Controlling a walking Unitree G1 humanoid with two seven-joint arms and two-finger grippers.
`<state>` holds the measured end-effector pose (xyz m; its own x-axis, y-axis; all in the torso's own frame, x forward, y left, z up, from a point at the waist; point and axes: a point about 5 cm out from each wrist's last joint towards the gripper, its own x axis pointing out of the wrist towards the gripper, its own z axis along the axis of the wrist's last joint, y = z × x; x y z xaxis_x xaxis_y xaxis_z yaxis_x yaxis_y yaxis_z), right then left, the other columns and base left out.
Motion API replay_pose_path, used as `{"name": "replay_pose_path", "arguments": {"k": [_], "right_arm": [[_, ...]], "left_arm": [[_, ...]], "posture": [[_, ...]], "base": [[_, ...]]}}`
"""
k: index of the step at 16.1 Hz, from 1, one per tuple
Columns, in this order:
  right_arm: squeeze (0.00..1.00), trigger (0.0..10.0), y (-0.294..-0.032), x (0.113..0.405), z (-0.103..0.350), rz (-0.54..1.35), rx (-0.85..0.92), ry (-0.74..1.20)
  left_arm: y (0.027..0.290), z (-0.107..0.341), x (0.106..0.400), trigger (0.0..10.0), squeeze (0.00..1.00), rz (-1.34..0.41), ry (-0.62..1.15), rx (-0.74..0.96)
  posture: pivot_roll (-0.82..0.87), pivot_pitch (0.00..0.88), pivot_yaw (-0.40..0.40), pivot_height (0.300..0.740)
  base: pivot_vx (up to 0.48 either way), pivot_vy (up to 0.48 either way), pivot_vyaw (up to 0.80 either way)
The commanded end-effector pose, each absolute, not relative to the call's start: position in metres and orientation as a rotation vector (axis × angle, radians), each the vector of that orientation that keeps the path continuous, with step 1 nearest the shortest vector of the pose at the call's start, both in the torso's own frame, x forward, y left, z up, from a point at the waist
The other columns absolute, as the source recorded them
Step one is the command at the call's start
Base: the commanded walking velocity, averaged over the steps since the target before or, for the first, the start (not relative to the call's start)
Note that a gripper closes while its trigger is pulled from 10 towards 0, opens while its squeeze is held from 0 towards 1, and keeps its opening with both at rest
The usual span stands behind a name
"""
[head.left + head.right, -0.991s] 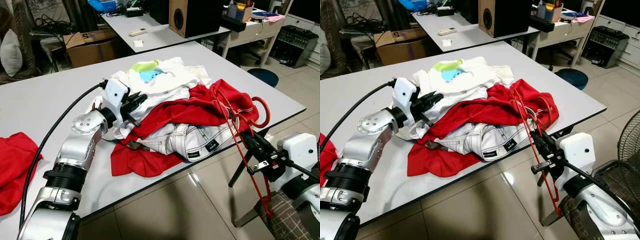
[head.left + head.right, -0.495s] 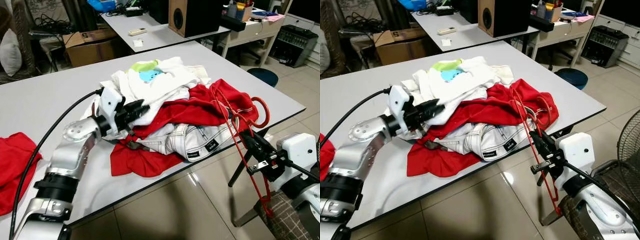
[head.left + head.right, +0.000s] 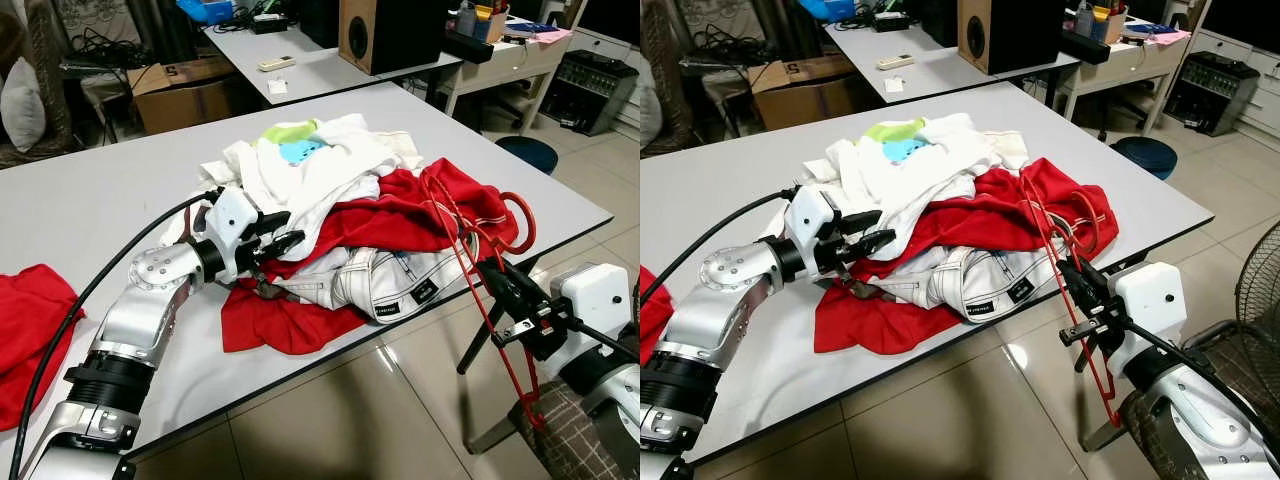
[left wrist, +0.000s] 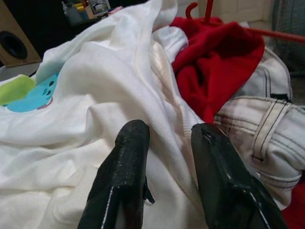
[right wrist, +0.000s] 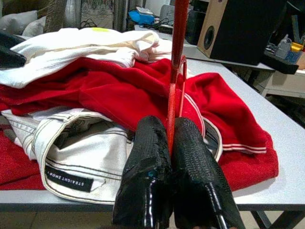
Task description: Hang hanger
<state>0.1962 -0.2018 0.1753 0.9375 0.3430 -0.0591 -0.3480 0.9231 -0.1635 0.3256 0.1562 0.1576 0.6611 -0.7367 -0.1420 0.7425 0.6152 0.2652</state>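
Left gripper [image 4: 164,157] has dropped lower into the crumpled white cotton shirt [image 3: 320,165], jaws parted, empty. Right gripper [image 5: 170,143] stays clamped on thin red wire hanger [image 3: 478,270] off the bench [image 3: 90,200] edge; garment pick-up pending.

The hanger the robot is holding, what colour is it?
Red. The hanger shows best in the right wrist view, pinched in the right gripper.

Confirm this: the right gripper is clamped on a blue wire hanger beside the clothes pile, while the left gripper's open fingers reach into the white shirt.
One detail is wrong: the thin wire hanger is red, not blue, as the right wrist view shows. The rest holds: the right gripper is clamped on it beside the clothes pile, and the left gripper reaches open-fingered into the white shirt.
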Motion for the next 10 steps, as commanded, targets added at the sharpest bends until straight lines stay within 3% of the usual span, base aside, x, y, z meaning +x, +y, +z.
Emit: {"name": "replay_pose_path", "arguments": {"k": [1, 5, 6, 7, 10], "right_arm": [[0.00, 10.0, -0.2003, 0.1969, 0.1747, 0.375, -0.176, 0.028], [0.00, 10.0, -0.2007, 0.1977, 0.1748, 0.375, -0.179, 0.025], [0.00, 10.0, -0.2007, 0.1985, 0.1748, 0.376, -0.180, 0.024], [0.00, 10.0, -0.2005, 0.1991, 0.1748, 0.378, -0.180, 0.022], [0.00, 10.0, -0.2003, 0.1999, 0.1748, 0.379, -0.180, 0.021]], "left_arm": [[0.1568, 0.1515, 0.3239, 10.0, 0.00, -0.844, 0.042, 0.346], [0.1563, 0.1453, 0.3204, 10.0, 0.00, -0.861, 0.059, 0.400], [0.1558, 0.1448, 0.3209, 8.2, 0.00, -0.859, 0.059, 0.410], [0.1558, 0.1449, 0.3220, 0.0, 0.00, -0.847, 0.056, 0.400], [0.1558, 0.1455, 0.3233, 0.0, 0.00, -0.833, 0.051, 0.386]], "posture": [[-0.13, 0.000, 0.061, 0.740], [-0.12, 0.000, 0.057, 0.740], [-0.12, 0.000, 0.056, 0.740], [-0.12, 0.000, 0.055, 0.740], [-0.12, 0.000, 0.056, 0.740]], "base": [[0.000, 0.000, 0.00], [0.000, 0.000, 0.00], [0.000, 0.000, 0.00], [0.000, 0.000, 0.00], [0.000, 0.000, 0.00]]}}
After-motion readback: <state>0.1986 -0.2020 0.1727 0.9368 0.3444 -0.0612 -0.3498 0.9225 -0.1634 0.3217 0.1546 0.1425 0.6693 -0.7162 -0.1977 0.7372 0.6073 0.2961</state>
